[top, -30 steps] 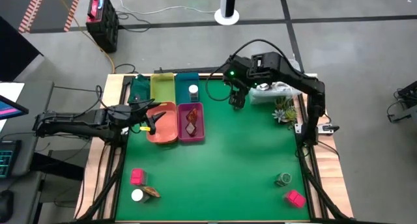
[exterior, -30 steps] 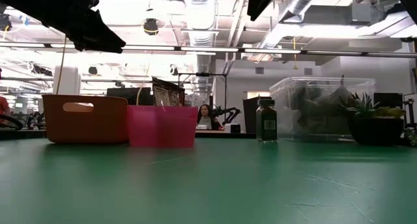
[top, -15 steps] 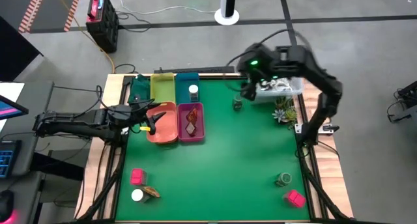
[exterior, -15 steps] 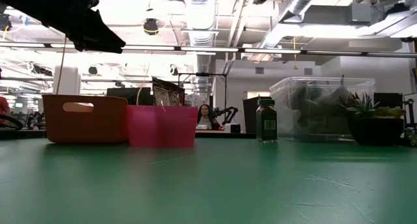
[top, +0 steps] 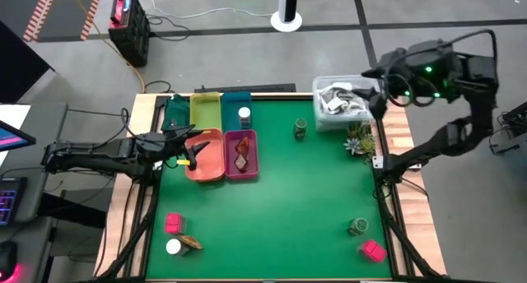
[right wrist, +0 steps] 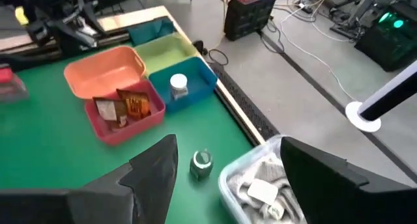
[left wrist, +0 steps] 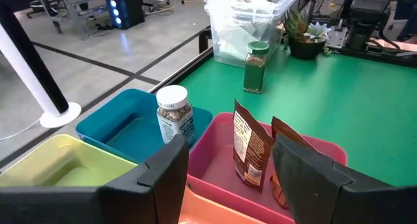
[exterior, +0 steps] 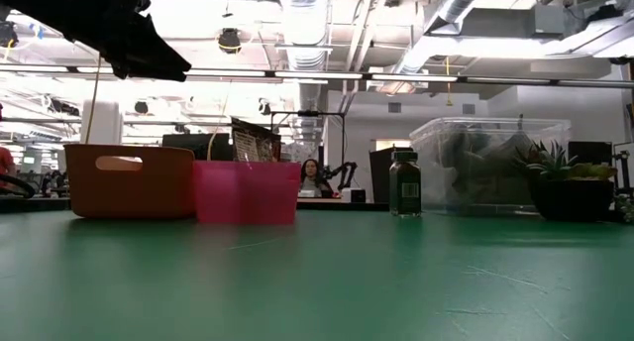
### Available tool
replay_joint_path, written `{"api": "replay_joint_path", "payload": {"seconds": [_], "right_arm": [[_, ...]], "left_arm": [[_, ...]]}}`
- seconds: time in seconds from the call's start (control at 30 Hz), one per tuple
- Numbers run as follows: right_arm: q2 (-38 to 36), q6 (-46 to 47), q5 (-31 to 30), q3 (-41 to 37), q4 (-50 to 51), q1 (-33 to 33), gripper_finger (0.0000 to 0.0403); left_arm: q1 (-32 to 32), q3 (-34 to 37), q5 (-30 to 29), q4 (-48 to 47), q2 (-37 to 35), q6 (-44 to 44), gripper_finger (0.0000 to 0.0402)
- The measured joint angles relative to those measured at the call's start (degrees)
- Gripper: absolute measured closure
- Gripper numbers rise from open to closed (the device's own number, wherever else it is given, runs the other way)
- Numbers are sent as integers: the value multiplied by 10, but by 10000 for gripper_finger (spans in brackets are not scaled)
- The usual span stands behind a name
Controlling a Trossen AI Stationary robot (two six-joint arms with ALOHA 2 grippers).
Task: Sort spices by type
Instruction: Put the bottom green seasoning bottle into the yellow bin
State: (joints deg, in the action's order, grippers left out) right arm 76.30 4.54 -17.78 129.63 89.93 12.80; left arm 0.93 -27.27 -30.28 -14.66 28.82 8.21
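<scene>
Since a second ago the right arm has swung off the table — its gripper [top: 380, 98] now hangs wide open and empty over the tub [top: 342, 118], leaving a green jar [top: 300, 129] standing beside it. Left gripper [top: 188, 148] hovers over the orange tray [top: 216, 173], fingers parted, holding nothing. Sorting looks partly done: brown packets [top: 241, 154] sit in the pink tray [top: 228, 154], a white-capped jar [top: 244, 115] in the blue tray [top: 236, 101]. Next — probably fetching one of the spices near the front edge. Jar labels are unreadable.

Clear tub [top: 343, 102] w/ grey-white bits, spiky plant [top: 359, 140] beside it, person [exterior: 315, 174] in bkgd
</scene>
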Motion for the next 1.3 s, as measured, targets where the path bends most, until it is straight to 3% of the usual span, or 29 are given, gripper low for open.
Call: {"api": "replay_joint_path", "payload": {"seconds": [0.2, 0.47, 1.07, 1.3], "right_arm": [[-76, 21, -24, -147, -14, -4, 107], [-185, 27, -37, -335, -150, -18, 107], [-379, 136, -18, -625, -299, -71, 107], [-408, 153, -17, -724, -351, -84, 107]], "left_arm": [[0, 0, 0, 0, 0, 3, 189], [0, 0, 0, 0, 0, 7, 189], [0, 0, 0, 0, 0, 11, 189], [0, 0, 0, 0, 0, 12, 189]]}}
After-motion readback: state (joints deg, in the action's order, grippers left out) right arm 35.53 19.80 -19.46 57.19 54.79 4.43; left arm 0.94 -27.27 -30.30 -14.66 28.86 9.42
